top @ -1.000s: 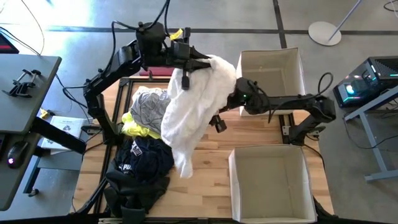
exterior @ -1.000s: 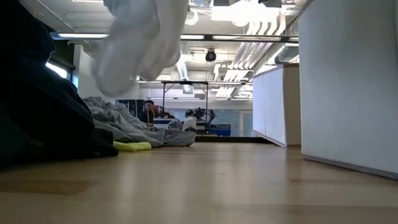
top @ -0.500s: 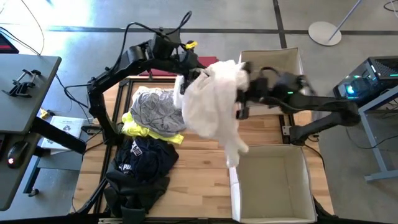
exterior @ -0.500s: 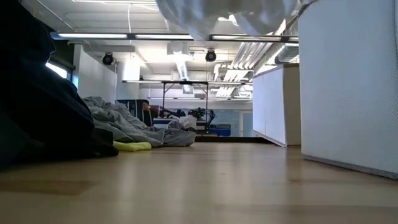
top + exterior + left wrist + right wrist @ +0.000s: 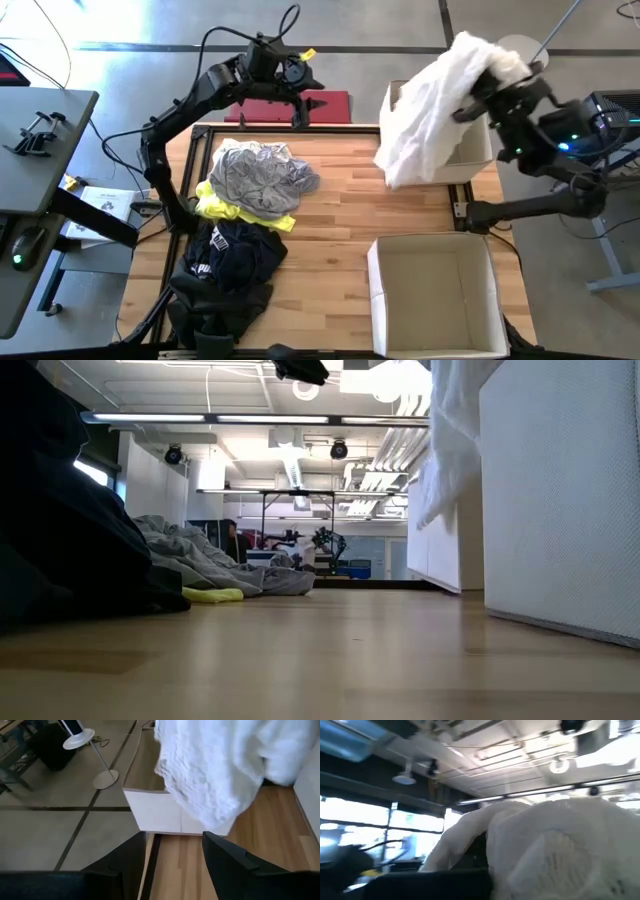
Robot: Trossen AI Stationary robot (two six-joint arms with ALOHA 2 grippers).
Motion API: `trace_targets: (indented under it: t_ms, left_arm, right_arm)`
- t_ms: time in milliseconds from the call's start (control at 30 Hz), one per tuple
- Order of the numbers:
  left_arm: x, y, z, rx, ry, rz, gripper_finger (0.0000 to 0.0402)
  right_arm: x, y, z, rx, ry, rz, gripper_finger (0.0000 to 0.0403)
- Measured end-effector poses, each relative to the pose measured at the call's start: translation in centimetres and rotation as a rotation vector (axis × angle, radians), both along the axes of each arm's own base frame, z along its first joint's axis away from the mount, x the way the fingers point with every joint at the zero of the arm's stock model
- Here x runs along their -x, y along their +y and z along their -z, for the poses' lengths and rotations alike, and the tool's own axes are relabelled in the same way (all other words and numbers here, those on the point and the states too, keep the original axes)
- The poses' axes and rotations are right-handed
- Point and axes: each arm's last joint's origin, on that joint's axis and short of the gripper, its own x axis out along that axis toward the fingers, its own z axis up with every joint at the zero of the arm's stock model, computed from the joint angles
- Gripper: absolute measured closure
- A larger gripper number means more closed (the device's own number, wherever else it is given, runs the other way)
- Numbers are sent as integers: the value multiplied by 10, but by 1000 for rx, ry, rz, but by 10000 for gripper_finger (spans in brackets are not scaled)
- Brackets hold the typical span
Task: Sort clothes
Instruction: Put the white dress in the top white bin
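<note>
White fabric is bunching in the right gripper [image 5: 490, 88], clamped on the white garment [image 5: 432, 110] and raised over the far box [image 5: 470, 150], while the left gripper [image 5: 300, 100], fingers [image 5: 227, 865] spread, is hanging empty by the red mat [image 5: 325, 106]; only the left wrist view shows its lacy hem.

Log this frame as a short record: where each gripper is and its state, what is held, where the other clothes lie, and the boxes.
right gripper: shut on the white garment, raised over the far box
white garment: hangs down across the far box's near-left corner
left gripper: open, empty, above the table's far edge by the red mat
grey garment: on the table's left side
neon yellow garment: partly under the grey one
dark Puma garment: on the left, behind another dark garment
near box: looks empty
</note>
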Motion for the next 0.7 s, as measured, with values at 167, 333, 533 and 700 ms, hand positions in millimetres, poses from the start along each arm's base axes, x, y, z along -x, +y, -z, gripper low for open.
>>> trace_targets:
  t_ms: [167, 333, 533, 700]
  left_arm:
    - [-3, -5, 0, 0, 0, 16, 227]
    - [-7, -14, 0, 0, 1, 44, 228]
    - [-11, -25, 2, -8, 29, 82, 228]
    - [-9, -30, 6, -16, 95, 67, 228]
  right_arm:
    - [7, -16, -18, 16, -32, 147, 401]
    - [6, -32, -47, 40, -25, 352, 402]
    - [-5, -52, -69, -1, 119, 571, 402]
    - [-23, -67, -46, -172, 381, 549, 402]
